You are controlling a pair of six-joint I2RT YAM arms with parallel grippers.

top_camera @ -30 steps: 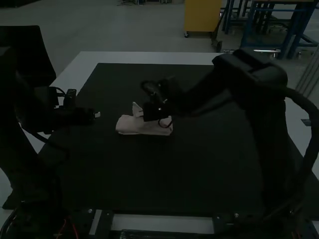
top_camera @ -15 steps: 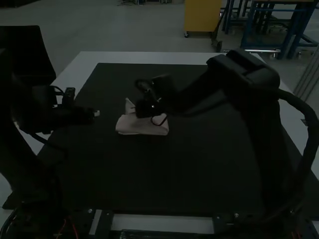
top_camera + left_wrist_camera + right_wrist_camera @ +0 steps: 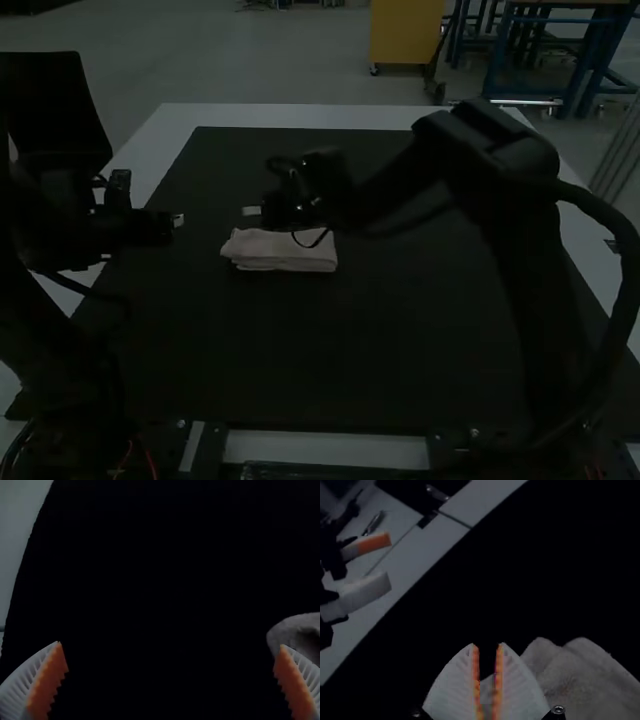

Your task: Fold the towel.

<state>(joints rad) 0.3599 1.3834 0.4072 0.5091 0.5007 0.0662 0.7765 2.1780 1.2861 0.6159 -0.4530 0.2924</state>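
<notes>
The right gripper (image 3: 488,644) is empty, its fingers slightly apart; the left gripper (image 3: 170,644) is spread wide. The towel's (image 3: 285,250) raised flap has dropped flat, nearer the mat's (image 3: 410,330) left edge than its right. The fold appears released; squaring may remain.

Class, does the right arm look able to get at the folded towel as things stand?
Probably yes: the right gripper is close to the towel, its fingers slightly apart, and the left gripper is off to one side, out of the way.
</notes>
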